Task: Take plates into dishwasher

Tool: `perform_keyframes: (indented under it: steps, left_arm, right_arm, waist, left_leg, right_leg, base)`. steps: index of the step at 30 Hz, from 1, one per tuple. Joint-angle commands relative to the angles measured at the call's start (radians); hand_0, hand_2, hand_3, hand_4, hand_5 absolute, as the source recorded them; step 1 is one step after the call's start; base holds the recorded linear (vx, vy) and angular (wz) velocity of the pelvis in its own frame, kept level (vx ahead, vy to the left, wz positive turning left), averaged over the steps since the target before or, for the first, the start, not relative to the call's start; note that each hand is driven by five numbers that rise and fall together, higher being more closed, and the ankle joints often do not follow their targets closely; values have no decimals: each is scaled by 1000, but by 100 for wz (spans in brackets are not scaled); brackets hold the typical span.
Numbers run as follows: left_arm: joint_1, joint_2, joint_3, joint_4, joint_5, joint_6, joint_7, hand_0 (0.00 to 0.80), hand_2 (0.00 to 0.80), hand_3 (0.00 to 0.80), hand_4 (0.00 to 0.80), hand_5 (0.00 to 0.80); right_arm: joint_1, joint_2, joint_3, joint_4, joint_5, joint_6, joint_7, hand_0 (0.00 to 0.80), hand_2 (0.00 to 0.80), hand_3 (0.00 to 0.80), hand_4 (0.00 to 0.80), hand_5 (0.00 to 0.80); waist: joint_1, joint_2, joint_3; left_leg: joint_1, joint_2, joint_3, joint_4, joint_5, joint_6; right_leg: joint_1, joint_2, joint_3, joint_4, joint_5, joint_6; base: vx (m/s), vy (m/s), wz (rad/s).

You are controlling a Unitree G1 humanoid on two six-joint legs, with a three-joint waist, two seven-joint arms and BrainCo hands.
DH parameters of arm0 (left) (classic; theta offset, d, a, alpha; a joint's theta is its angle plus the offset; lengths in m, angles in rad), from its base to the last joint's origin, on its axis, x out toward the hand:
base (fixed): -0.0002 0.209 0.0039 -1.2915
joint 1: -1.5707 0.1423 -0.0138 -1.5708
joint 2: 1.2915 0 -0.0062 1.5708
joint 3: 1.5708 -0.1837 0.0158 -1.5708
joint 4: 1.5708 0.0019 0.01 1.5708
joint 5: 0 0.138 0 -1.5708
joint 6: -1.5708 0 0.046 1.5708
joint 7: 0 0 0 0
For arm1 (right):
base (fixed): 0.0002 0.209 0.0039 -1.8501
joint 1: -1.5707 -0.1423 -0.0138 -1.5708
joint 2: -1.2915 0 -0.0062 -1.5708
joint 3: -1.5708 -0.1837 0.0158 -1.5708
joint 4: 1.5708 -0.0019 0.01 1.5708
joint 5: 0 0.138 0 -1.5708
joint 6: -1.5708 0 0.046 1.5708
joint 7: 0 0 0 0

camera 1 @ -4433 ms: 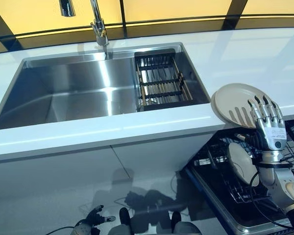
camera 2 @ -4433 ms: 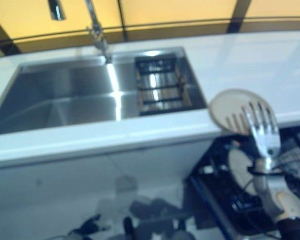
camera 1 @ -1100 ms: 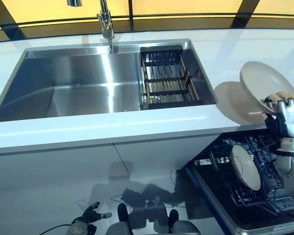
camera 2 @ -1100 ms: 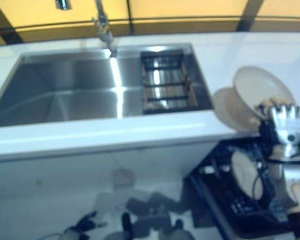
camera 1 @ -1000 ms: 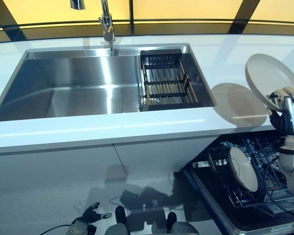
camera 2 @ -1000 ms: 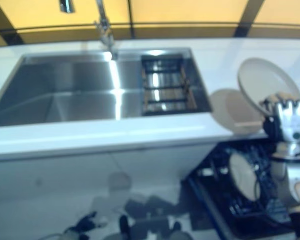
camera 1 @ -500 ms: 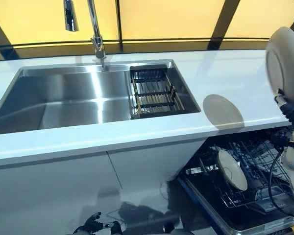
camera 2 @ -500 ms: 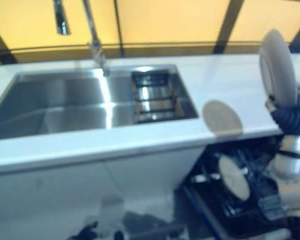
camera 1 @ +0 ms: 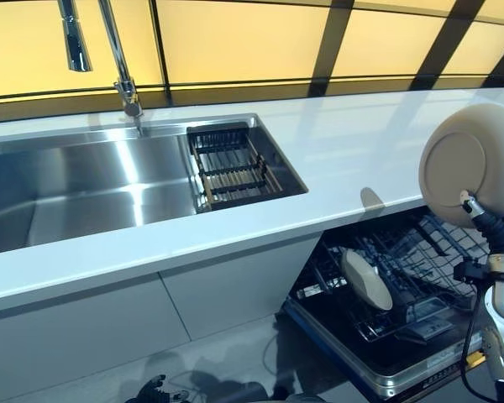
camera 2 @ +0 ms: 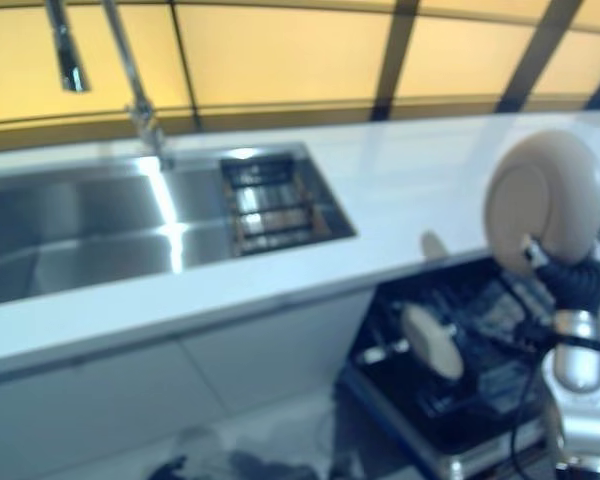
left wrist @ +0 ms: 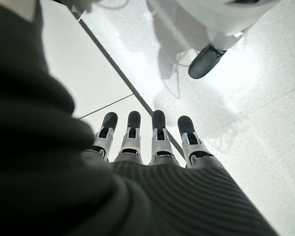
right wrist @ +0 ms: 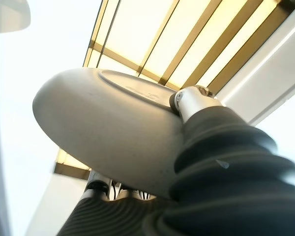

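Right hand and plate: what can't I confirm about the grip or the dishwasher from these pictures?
- Right hand: in its wrist view the plate and the dark cover hide most fingers; only the thumb on the plate's base and the lower parts of fingers under its rim show.
- Plate's eating face: turned away in both eye views.
- Dishwasher rack: its right part sits behind the plate and arm.
- Racked plate: which slot holds it is too small to tell.

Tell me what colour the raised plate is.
Plain beige plate, with no pattern, clearest in the left eye view.

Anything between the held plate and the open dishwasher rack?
Nothing visible. The right hand holds the plate in the air above the dishwasher rack. One plate already stands in the rack, left of the drop path.
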Motion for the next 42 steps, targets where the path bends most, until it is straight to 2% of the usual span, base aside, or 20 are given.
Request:
perform_keyframes:
  steps: [1,3,4,8,15,23,29,37,42]
  left_arm:
    - [-60,21,41,50,-19,-37,23,0,0,0,0,0]
    - [-61,24,44,50,-25,-38,22,0,0,0,0,0]
    - [-62,27,50,46,-23,-34,19,0,0,0,0,0]
    - [-57,35,60,39,-15,-26,15,0,0,0,0,0]
    - [-65,47,47,20,6,-22,9,0,0,0,0,0]
    - [-98,59,9,-25,9,-18,-1,0,0,0,0,0]
    - [-110,58,-17,-57,0,-14,-2,0,0,0,0,0]
    - [-109,55,-37,-79,-13,-18,-3,0,0,0,0,0]
    - [-108,61,-41,-94,-20,-19,-8,0,0,0,0,0]
  right_arm:
    - [-50,-1,-85,-14,-37,-1,27,800,800,800,800,800]
    - [-35,2,-82,-1,-48,14,41,800,800,800,800,800]
    - [-19,1,-77,23,-110,30,58,800,800,800,800,800]
    - [14,-15,-68,77,-131,72,120,800,800,800,800,800]
    - [-15,-27,9,216,-193,102,150,800,800,800,800,800]
    - [-134,-82,83,318,-261,145,108,800,800,800,800,800]
    - [-219,-122,129,346,-274,208,59,800,800,800,800,800]
    - [-284,-159,152,395,-313,254,-13,800,800,800,800,800]
    - [-296,-220,138,438,-342,289,-25,800,800,800,800,800]
  waist:
    - [5,29,28]
    - [-2,31,28]
    - [-8,31,29]
    - [-18,33,35]
    - [-7,45,60]
    - [24,73,109]
    - [47,93,145]
    - [59,115,169]
    - [64,126,181]
  left_leg:
    - [84,-20,86,12,-120,64]
    - [84,-19,91,12,-120,64]
    - [85,-18,96,12,-120,64]
    - [84,-17,102,12,-117,64]
    - [71,-12,88,15,-112,57]
    - [40,-5,48,23,-100,38]
    - [6,-7,17,28,-91,22]
    - [-10,-7,-20,29,-86,8]
    - [-16,-6,-38,35,-86,-1]
  right_leg:
    - [-75,18,3,91,-19,28]
    - [-77,20,6,92,-18,28]
    - [-80,22,11,94,-19,28]
    - [-86,27,14,93,-17,25]
    - [-96,32,10,78,-10,16]
    - [-107,27,-12,71,-12,3]
    - [-131,21,-20,66,-8,-8]
    - [-150,23,-23,76,-18,-24]
    - [-160,21,-33,92,-28,-32]
  base:
    - [-12,-31,-14]
    - [-5,-31,-17]
    - [-1,-38,-15]
    - [2,-63,-9]
    - [-6,-93,-5]
    - [-31,-93,6]
    - [-40,-63,12]
    - [1,-47,10]
    - [5,-37,5]
